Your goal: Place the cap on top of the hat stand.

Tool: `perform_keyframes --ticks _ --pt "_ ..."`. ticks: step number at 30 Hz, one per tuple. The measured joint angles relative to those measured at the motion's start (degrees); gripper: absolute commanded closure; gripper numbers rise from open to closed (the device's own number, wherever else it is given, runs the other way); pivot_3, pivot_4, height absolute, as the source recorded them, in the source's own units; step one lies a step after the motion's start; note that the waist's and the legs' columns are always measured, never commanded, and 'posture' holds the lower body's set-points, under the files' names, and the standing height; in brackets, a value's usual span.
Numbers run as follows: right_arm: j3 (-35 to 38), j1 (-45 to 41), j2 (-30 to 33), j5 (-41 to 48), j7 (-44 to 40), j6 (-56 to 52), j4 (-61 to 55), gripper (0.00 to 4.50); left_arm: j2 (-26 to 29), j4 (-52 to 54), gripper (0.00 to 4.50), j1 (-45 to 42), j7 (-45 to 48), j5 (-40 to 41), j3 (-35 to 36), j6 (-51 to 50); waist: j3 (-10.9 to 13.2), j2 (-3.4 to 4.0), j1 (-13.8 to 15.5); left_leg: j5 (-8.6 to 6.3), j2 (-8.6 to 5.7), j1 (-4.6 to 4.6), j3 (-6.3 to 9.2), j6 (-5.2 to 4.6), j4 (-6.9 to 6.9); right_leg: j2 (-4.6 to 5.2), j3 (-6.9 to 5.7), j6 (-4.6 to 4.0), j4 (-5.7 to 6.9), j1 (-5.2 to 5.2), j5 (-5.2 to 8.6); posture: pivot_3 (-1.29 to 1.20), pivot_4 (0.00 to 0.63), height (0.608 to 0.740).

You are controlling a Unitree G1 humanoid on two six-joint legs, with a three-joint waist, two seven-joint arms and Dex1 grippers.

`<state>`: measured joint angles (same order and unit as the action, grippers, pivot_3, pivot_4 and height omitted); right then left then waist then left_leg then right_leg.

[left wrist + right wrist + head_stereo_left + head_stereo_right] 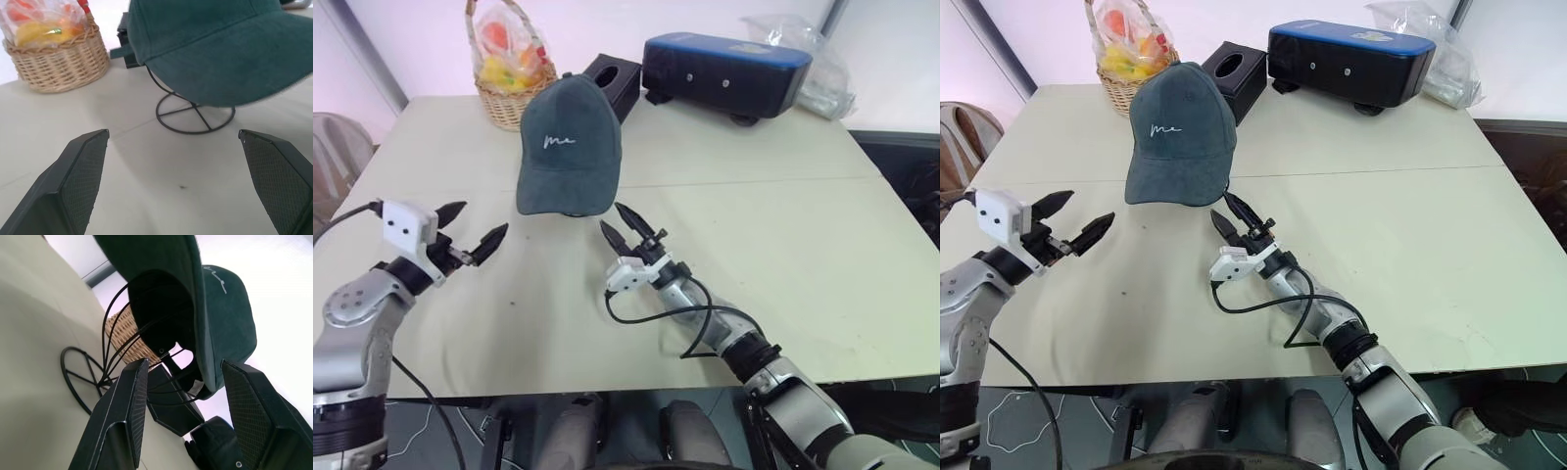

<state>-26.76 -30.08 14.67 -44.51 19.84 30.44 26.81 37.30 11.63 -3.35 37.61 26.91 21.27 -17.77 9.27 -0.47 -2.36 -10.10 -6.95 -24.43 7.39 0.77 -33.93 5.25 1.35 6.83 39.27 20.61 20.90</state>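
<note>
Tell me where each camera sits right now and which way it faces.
Left eye view: on the head, looking forward and down over the table; both arms show, left gripper and right gripper open before the cap.
Right eye view: the same scene from the other eye.
Left wrist view: along its own open fingers at the hat stand base, cap brim and basket.
Right wrist view: low, looking up between its fingers into the cap on the stand's wires.
Both wrist views share cap, stand and basket.
</note>
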Motion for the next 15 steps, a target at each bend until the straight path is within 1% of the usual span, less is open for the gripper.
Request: perform_keyframes --ticks 4,7,9,12,15 --pt "1.3 1.4 4.3 3.8 -4.2 1.2 0.5 2.13 1.0 1.6 0.0 3.0 1.2 0.6 1.3 -0.9 0.0 0.0 0.0 -0.01 0.0 0.0 0.0 -0.01 0.0 0.09 0.0 -0.01 -0.01 -0.02 0.01 0.0 0.15 0.74" --pt "4.7 1.9 7.2 10.5 -10.2 1.3 0.4 2.13 2.1 2.2 0.0 3.7 1.9 1.3 2.8 -1.4 0.0 0.0 0.0 -0.05 0.01 0.0 0.01 -0.09 0.0 0.1 -0.02 -0.02 -0.01 -0.05 0.01 0.0 0.15 0.74" --pt "7.7 2.2 9.0 18.8 -17.8 0.4 -0.9 2.13 3.2 2.8 0.0 3.7 2.3 1.8 3.4 -1.9 0.0 0.0 0.0 -0.15 0.01 0.0 0.02 -0.26 -0.01 0.12 -0.03 -0.02 -0.04 -0.1 0.01 0.0 0.15 0.74" --pt "10.8 3.1 11.9 30.4 -30.6 -4.2 -7.1 2.13 4.3 3.8 0.0 3.6 3.0 2.6 4.2 -2.9 0.0 0.0 0.0 -0.2 0.02 0.0 0.03 -0.35 0.0 0.13 -0.05 -0.02 -0.09 -0.13 0.01 0.0 0.15 0.74" --pt "13.8 4.0 15.2 41.7 -43.1 -15.1 -16.1 2.13 5.8 5.0 0.0 3.5 4.2 3.7 4.3 -3.8 0.0 0.01 0.0 -0.22 0.04 0.0 0.05 -0.38 -0.01 0.15 -0.07 -0.03 -0.12 -0.14 0.02 0.0 0.15 0.74"
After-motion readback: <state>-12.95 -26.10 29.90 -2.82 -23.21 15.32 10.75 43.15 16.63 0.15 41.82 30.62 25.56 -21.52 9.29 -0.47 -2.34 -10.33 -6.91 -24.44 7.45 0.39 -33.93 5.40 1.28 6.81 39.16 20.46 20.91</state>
